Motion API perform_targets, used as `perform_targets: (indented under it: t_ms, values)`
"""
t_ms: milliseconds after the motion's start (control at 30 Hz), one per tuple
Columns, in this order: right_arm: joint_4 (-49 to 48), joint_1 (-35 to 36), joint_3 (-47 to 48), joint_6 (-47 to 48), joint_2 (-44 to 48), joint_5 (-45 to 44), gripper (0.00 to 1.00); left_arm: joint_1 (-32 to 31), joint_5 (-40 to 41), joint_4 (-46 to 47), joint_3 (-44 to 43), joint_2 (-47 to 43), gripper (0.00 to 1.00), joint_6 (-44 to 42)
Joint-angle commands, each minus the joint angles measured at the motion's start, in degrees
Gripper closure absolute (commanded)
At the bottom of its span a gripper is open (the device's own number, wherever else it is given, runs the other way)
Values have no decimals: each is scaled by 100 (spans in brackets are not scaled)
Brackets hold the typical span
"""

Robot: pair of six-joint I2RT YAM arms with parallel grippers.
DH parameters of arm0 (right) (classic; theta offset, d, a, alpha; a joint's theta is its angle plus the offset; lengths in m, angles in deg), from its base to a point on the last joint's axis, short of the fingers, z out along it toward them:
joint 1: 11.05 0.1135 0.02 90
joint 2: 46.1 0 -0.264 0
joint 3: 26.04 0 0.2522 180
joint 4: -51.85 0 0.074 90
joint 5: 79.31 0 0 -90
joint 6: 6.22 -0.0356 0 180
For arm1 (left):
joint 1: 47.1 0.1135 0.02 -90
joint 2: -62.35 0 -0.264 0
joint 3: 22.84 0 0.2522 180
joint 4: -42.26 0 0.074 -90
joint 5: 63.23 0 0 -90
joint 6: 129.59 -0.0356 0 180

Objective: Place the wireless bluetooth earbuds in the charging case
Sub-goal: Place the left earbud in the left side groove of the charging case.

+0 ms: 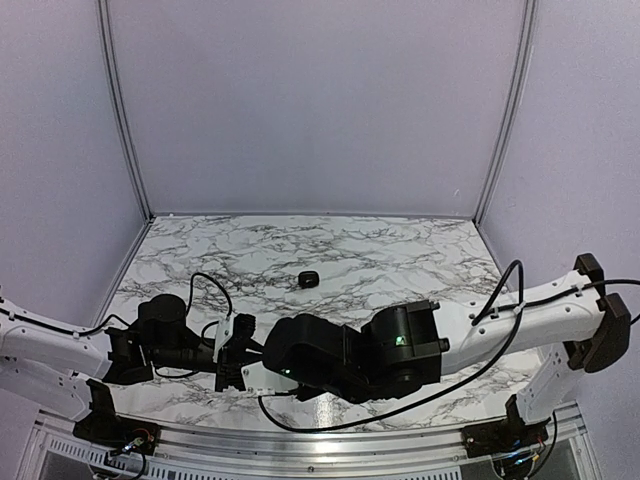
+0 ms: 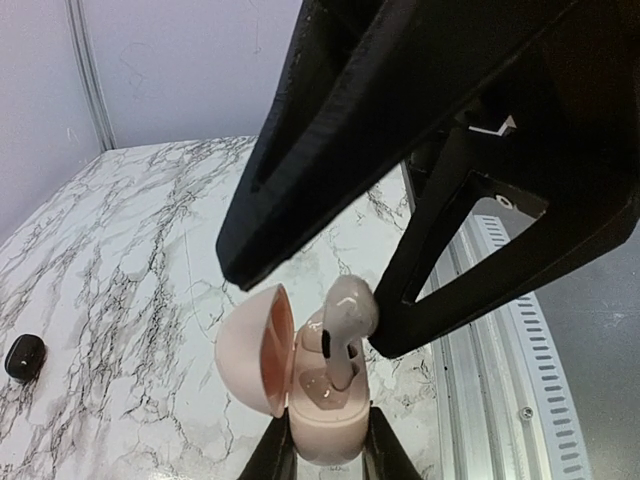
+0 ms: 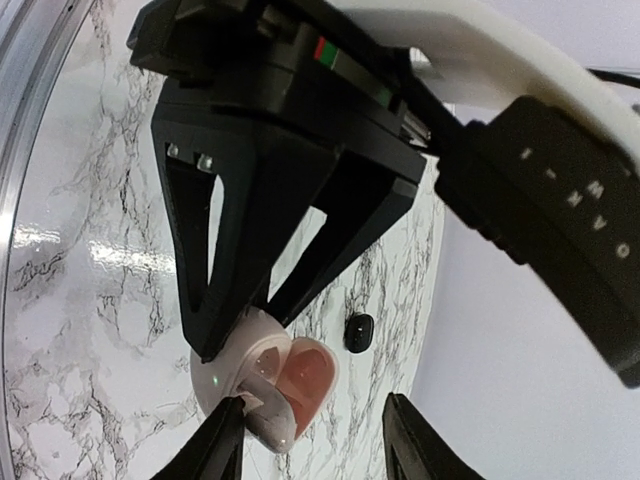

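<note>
While the left gripper clamps the case, an earbud stands in its well

Where the marble desk (image 1: 400, 250) runs along its near edge, a little left of the middle, the left gripper (image 2: 327, 455) has both fingers pressed against the sides of the charging case (image 2: 322, 418), pinching the pale pink body. The left wrist view shows that grip from close up. The lid (image 2: 250, 350) is swung open to the left on its hinge and shows a darker, salmon-coloured inside. One earbud (image 2: 350, 305) stands tilted in the right-hand well. Its rounded pale head is above the rim, and a dark strip along its side runs down into the case. Whether the well beside it holds anything cannot be told.

The right gripper (image 3: 312, 420) reaches across from the right side of the desk and sits over the case, with its fingers spread apart and pinching nothing. In the left wrist view the tip of one finger touches the earbud's head on its right side. The other finger ends above the open lid, apart from it. In the right wrist view the case sits between the two fingers, close against the one on the left of the picture, with a clear gap to the other.

A black rounded lump (image 1: 309, 279) lies flat on the desk nearer its middle, on the far side of the two grippers and well apart from the case
</note>
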Motion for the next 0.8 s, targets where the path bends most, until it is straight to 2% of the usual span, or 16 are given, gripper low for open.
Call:
perform_targets:
  t_ms: [0,467,767]
  values:
    - [-98,13,-98,-109,169,-176,52,-30,-38,236,-16,-3,100,-61]
    - [-749,-26,-689,-512,1097,817,50,-22,-39,322,-25,-14,100,-59]
    - [-1035,-392,-1254,-857,1618,1492,50,-22,-145,515,15,-142,100,9]
